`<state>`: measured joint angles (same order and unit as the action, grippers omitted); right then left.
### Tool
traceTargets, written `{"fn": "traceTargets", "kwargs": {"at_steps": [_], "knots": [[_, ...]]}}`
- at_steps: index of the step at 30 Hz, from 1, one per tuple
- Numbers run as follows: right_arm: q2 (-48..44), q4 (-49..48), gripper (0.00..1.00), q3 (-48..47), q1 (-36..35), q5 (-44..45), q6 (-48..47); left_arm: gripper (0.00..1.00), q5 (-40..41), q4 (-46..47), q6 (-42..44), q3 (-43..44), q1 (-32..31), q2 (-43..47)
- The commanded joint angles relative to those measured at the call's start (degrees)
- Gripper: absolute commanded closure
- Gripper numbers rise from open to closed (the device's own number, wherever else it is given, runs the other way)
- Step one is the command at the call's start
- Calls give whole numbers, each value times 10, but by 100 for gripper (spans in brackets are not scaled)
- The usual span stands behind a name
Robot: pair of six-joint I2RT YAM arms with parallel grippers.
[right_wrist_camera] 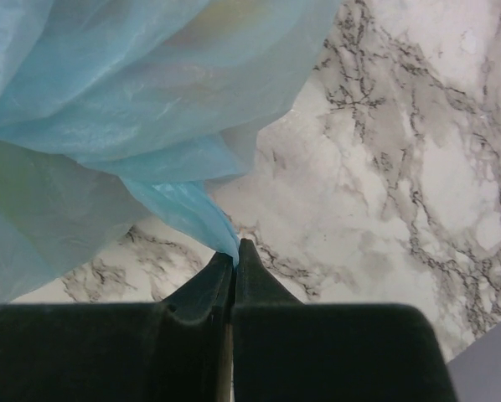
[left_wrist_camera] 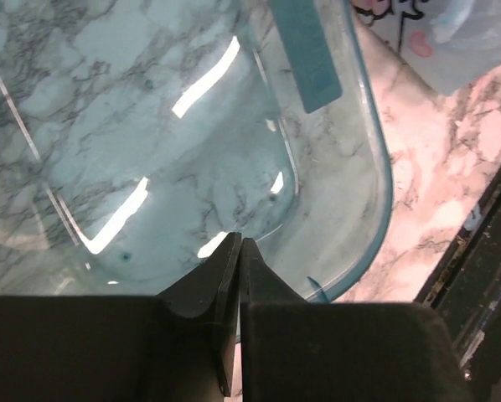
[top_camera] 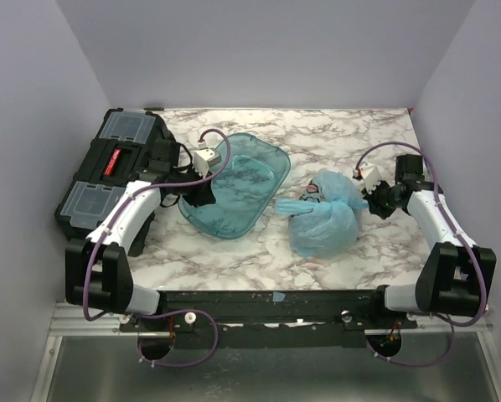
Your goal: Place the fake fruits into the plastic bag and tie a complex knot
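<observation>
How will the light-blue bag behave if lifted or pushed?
Probably floppy: the plastic bag is thin crinkled film, draping in folds. Likely bottom-heavy: it bulges low and would sag when lifted. Pushed, it should slump or slide rather than roll.

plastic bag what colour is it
The plastic bag is translucent light blue with a pink-and-black print; clearest in the top external view.
</observation>
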<state>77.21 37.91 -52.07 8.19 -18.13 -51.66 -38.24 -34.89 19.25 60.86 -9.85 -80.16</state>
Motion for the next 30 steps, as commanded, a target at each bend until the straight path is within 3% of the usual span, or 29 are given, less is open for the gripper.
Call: {"fn": "traceTargets", "kwargs": {"at_steps": [1,2,3,4,6,7,10,14,17,23,25,26,30], "knots": [[14,42,99,-10,-4,-44,1,76,-99,5,20,19,-31,6],[15,43,100,-12,-4,-51,3,55,-108,17,28,22,-47,9],[16,42,99,-14,-4,-56,2,43,-111,33,36,26,-67,11],[18,42,99,-14,-4,-59,2,32,-111,46,49,32,-87,9],[24,42,99,-14,-4,-62,3,21,-98,71,76,55,-130,-10],[26,44,99,-15,-3,-65,3,7,-91,74,86,74,-156,-30],[26,43,99,-15,-4,-75,6,2,-63,56,104,165,-212,-114],[20,45,99,-15,-4,-81,6,2,-12,33,138,258,-271,-208],[13,45,99,-15,-4,-85,7,14,-3,-30,171,321,-303,-269],[8,43,100,-21,-3,-74,20,62,18,-87,192,339,-321,-310],[6,38,99,-17,-2,-52,14,96,40,-114,198,335,-318,-307],[4,36,99,-15,6,-40,5,100,42,-130,197,327,-312,-297],[14,23,99,-32,77,-31,-24,100,3,-119,194,218,-268,-188]]}}
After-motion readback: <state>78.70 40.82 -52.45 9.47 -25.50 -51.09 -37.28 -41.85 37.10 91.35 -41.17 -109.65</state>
